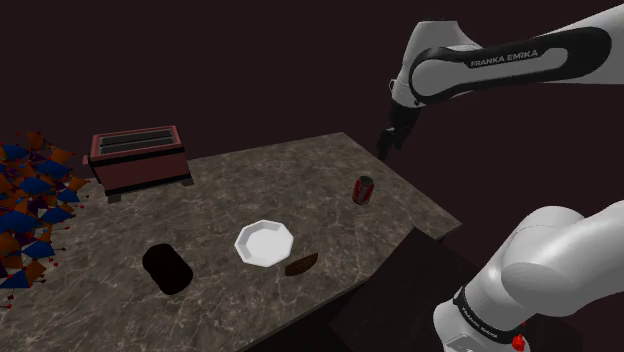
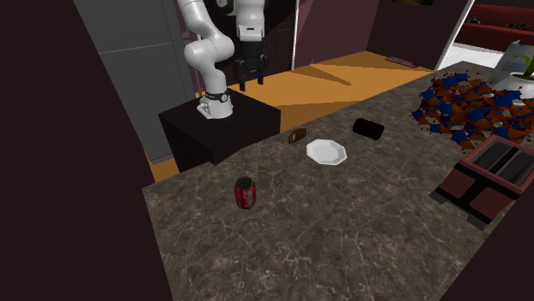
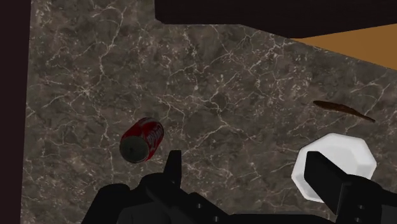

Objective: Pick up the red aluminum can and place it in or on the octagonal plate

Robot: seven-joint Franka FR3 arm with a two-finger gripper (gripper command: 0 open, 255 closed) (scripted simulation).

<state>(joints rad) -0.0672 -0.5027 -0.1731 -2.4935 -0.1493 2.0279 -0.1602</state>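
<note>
A red can (image 1: 363, 189) stands upright on the dark marble counter (image 1: 250, 190), near its edge at the shoulder view's right. The white octagonal plate (image 1: 264, 243) lies nearer the front edge, apart from the can and with nothing on it. My black gripper (image 1: 388, 140) hangs high above the counter, up and to the right of the can, open and holding nothing. From the second exterior view the can (image 2: 246, 192) is in front and the plate (image 2: 326, 152) farther back. In the wrist view the can (image 3: 142, 139) lies beside one fingertip (image 3: 172, 167), and the other finger partly covers the plate (image 3: 343, 153).
A black cylinder (image 1: 166, 269) lies near the front edge and a small brown object (image 1: 301, 264) sits beside the plate. A dark red toaster (image 1: 138, 158) stands at the back. A heap of blue, orange and red shards (image 1: 30, 200) covers the counter's left end.
</note>
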